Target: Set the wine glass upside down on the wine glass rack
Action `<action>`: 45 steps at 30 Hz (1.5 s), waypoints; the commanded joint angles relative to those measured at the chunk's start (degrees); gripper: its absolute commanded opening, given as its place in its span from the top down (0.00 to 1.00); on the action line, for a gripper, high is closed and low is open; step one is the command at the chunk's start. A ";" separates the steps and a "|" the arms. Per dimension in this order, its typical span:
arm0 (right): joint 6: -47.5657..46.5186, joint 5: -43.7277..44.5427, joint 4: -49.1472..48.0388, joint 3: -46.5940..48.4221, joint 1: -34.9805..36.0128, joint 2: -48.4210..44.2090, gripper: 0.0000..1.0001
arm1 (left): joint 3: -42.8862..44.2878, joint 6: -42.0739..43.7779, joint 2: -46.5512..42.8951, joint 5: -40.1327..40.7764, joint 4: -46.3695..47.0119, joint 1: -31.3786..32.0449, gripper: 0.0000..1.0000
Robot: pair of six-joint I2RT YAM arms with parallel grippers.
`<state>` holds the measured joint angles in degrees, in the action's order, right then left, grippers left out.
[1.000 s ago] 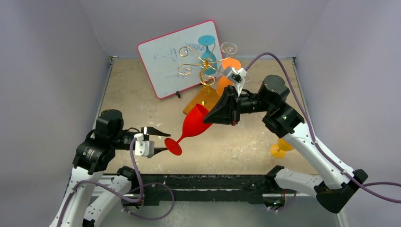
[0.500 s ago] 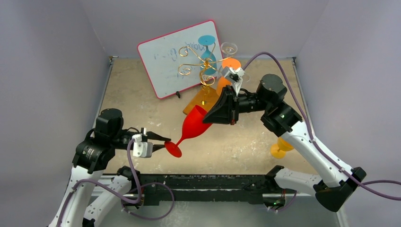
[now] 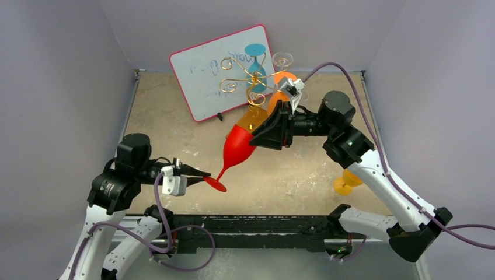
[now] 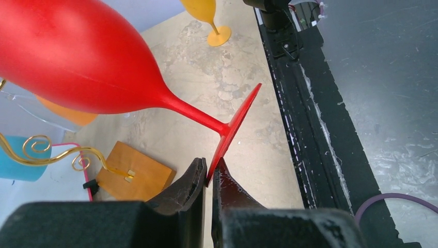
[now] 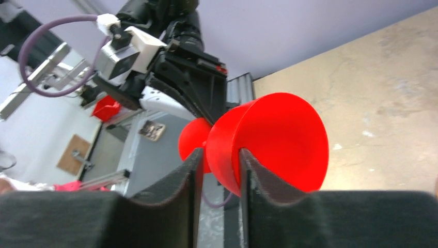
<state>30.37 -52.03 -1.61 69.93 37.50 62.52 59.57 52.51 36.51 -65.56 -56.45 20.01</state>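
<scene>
Right tool [image 5: 221,157] releases rim | wine glass [image 3: 238,146]: opaque red, tilted

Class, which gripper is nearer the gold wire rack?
Right. The right gripper, releasing the red glass, is beside the rack; the left gripper, pinching its foot, is far off.

even bright light, soft shadows, sharp focus

You are working in a robotics lab test cell: plain grey walls [image 3: 58,87] box in a worn tan tabletop [image 3: 292,181], the left arm [image 3: 111,189] and right arm [image 3: 373,169] are bolted to a black rail [image 3: 262,224] at its near edge, purple cables [image 4: 385,196] trail off them, and past the table you see metal framing [image 5: 44,70] and a red bin [image 5: 106,109].
</scene>
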 commanded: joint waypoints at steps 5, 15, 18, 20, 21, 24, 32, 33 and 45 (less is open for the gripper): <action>-2.24 11.16 -1.19 0.49 0.34 -6.30 0.39 | 1.88 -8.01 -0.63 5.97 7.12 -0.26 1.00; -4.15 22.15 -2.08 -0.23 0.30 -12.82 0.00 | 0.48 -16.59 -2.17 11.98 13.09 -0.23 1.00; -4.87 24.49 -2.09 -0.60 0.30 -14.56 0.00 | -0.67 -22.91 -2.75 16.76 18.50 -0.26 1.00; -5.03 25.61 -2.10 -0.93 0.34 -15.36 0.00 | -2.33 -29.76 -3.46 20.98 24.46 -0.25 1.00; -5.05 25.92 -2.03 -1.01 0.33 -15.63 0.00 | -2.90 -31.40 -3.68 23.19 26.68 -0.24 1.00; -5.04 27.07 -1.16 -1.20 0.37 -16.17 0.00 | -3.93 -39.72 -3.15 30.38 31.85 -0.29 1.00; -5.34 28.70 0.19 -2.48 0.30 -18.58 0.00 | -2.14 -59.54 1.95 51.30 39.17 -0.28 1.00; -5.34 28.90 0.22 -2.71 0.30 -18.96 0.00 | -1.20 -61.62 3.02 53.51 39.05 -0.27 1.00; -6.11 29.96 3.09 -3.92 0.34 -23.33 0.00 | 16.26 -88.11 21.70 70.77 32.89 -0.29 1.00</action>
<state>25.41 -23.40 1.63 66.11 37.60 40.93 68.53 -24.88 54.00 0.69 -23.51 19.90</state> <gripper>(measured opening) 0.998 0.026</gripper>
